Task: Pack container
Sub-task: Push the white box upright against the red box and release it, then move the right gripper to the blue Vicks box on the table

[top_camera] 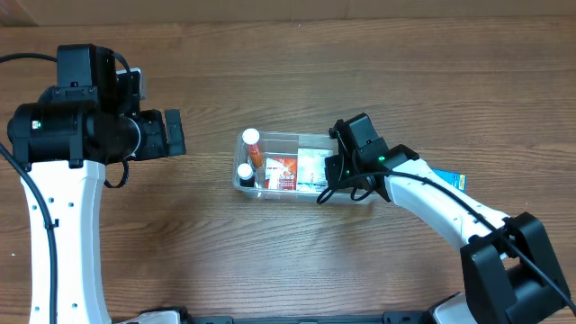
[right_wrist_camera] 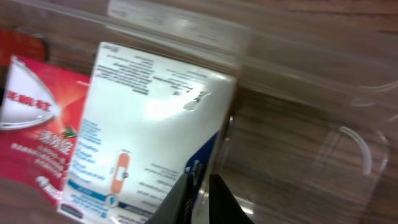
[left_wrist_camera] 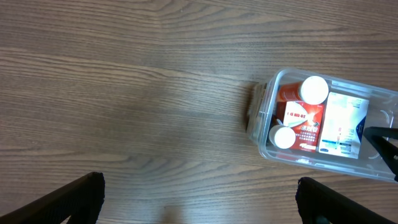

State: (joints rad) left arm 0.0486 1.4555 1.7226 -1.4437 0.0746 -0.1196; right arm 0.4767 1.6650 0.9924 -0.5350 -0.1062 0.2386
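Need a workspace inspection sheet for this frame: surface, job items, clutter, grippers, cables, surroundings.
Surface: wooden table, no spills seen.
Job's things: clear container mid-table, holding two white-capped bottles, a red box, a white box.
Clutter: blue-edged box on the table behind the right arm, outside the container.
Grippers: left gripper open over bare table; right gripper at the container's right end by the white box, nearly closed.
Cables: black cable at the left arm; another along the right arm.
Surroundings: nothing seen.

The clear rectangular container [top_camera: 281, 135] stands upright, open-topped and partly filled.
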